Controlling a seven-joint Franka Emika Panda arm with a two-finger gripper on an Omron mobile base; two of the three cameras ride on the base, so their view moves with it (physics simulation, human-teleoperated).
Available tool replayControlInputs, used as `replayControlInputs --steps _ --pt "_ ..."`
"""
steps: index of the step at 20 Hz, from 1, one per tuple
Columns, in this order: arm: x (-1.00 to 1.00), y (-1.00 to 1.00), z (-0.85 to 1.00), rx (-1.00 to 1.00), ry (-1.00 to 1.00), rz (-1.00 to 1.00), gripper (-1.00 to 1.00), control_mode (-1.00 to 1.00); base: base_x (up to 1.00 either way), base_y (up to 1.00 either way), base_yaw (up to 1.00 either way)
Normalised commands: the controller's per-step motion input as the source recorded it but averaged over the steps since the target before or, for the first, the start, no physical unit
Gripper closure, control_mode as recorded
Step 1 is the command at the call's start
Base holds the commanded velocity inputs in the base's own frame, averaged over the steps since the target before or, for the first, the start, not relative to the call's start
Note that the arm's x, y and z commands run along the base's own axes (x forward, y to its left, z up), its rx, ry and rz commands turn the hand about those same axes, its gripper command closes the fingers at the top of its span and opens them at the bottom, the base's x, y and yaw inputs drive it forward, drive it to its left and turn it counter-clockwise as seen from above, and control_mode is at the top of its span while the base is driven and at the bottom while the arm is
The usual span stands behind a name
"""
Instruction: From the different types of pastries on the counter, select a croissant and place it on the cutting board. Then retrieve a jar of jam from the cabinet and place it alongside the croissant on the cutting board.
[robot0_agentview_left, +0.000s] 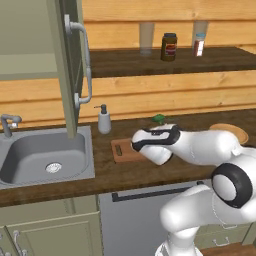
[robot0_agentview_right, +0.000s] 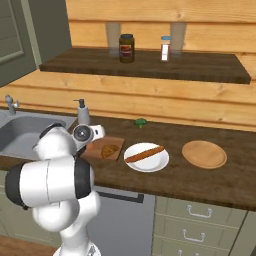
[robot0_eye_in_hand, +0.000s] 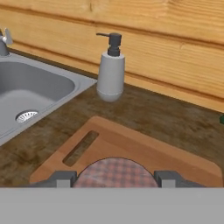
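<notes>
Showing dark wood counter (robot0_agentview_right: 200, 182) with sink (robot0_agentview_left: 30, 160), soap dispenser (robot0_eye_in_hand: 110, 74), cutting board (robot0_eye_in_hand: 131, 151) bearing croissant (robot0_agentview_right: 110, 150); arm extended low over board, jaws grasping checker-lidded jam jar (robot0_eye_in_hand: 116, 173).

Light horizontal wood-plank wall (robot0_agentview_right: 150, 95) behind dark brown wooden counter (robot0_agentview_right: 200, 180). Grey steel sink (robot0_agentview_left: 45, 157) at counter's left end; dark wooden shelf (robot0_agentview_right: 150, 65) above; sage-green cabinet drawers (robot0_agentview_right: 200, 220) below counter.
</notes>
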Motion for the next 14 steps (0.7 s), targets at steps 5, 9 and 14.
replayControlInputs --steps 5,9,14 --pt "0.00 -0.07 -0.31 0.01 0.01 0.00 1.00 -1.00 0.00 0.00 0.00" --pt "0.03 -0.05 -0.23 0.00 0.00 0.00 1.00 -1.00 0.00 0.00 0.00" --pt "0.18 0.00 -0.15 0.00 -0.08 0.00 1.00 -1.00 0.00 0.00 0.00"
